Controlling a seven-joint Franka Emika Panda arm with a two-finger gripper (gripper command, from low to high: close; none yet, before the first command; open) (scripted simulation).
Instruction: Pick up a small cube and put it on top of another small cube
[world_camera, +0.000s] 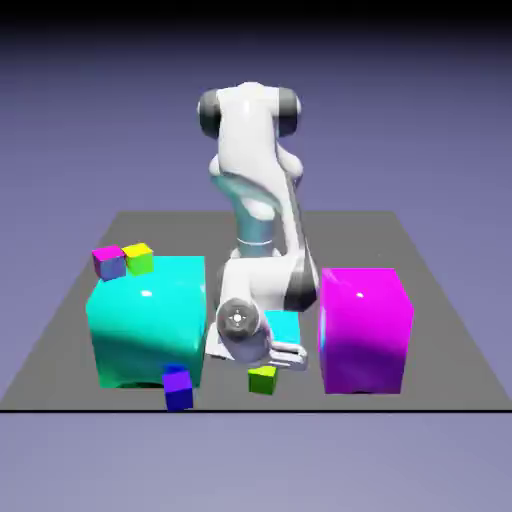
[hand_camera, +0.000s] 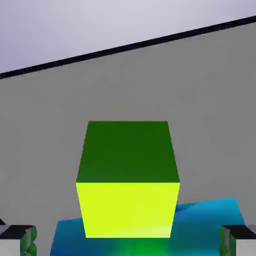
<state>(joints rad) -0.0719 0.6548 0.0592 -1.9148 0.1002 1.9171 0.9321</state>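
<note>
backdrop (world_camera: 420, 120): plain blue-violet, wall and floor not told apart | top edge of exterior view: fades to black | tabletop (world_camera: 450, 385): dark grey, black front edge low in frame | hand view, upper left: pale lavender

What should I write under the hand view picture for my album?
A yellow-green cube between open finger tips, blue surface beyond.

One small cube (world_camera: 262, 381) lay between the exterior view's left block (world_camera: 150, 325) and right block (world_camera: 362, 335) (a second cube (world_camera: 178, 390) sat before the left block).
</note>
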